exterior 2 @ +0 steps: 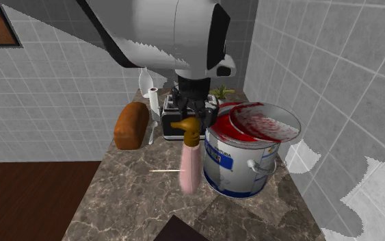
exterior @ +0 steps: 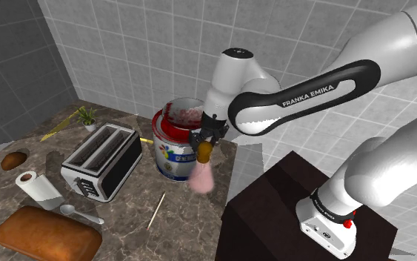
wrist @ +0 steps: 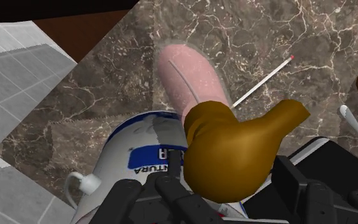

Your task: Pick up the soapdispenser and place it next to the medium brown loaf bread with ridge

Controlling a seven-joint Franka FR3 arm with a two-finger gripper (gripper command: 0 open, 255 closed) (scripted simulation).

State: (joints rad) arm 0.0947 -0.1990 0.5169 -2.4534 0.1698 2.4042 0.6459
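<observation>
The soap dispenser is a pink bottle with a brown pump head. My gripper is shut on that pump head from above, and the bottle hangs upright close beside a paint can. Whether its base touches the marble counter I cannot tell. In the second exterior view the dispenser is just left of the can, under the gripper. The brown ridged loaf lies at the counter's near left corner in the shoulder view, far from the bottle, also seen as the loaf.
A black-and-silver toaster, a paper roll and a spoon lie between the can and the loaf. A thin stick lies near the bottle. A small brown lump and a potted plant stand further left. Tiled walls border the counter.
</observation>
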